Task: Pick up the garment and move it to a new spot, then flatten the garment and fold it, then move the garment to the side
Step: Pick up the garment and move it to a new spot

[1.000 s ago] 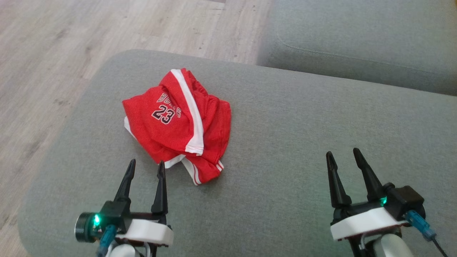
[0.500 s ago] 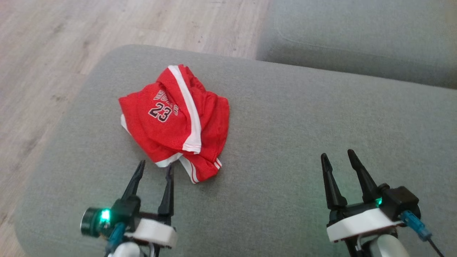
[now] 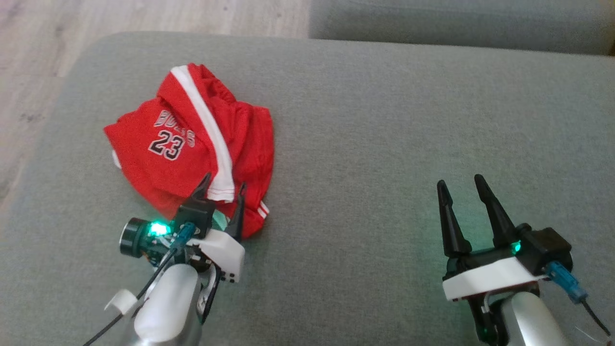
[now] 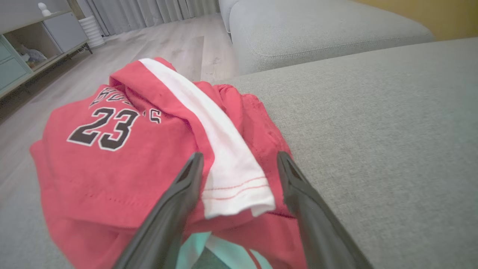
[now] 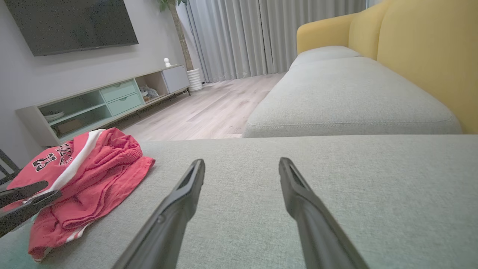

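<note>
Grey woven upholstery covers the broad seat cushion (image 3: 408, 120) that takes up most of what we see from the head. A second grey cushion (image 3: 456, 19) lies beyond it, and pale wooden floor (image 3: 29, 57) shows off to the left. In the right wrist view a yellow backrest (image 5: 429, 56) rises behind the cushions. The garment (image 3: 158, 178), a pair of red shorts, lies crumpled on the left part of the near cushion, toward its far left corner. Our right gripper (image 3: 459, 180) hovers over bare upholstery well apart from the garment, its two dark fingers spread with nothing between them. Our left gripper (image 3: 225, 180) is at the garment's near edge, fingers likewise spread and not clamped. They straddle the hemmed end of the white stripe (image 4: 231, 175), though we cannot tell whether the tips press the cloth. Left of that stripe the black number 23 (image 3: 166, 146) faces up.
</note>
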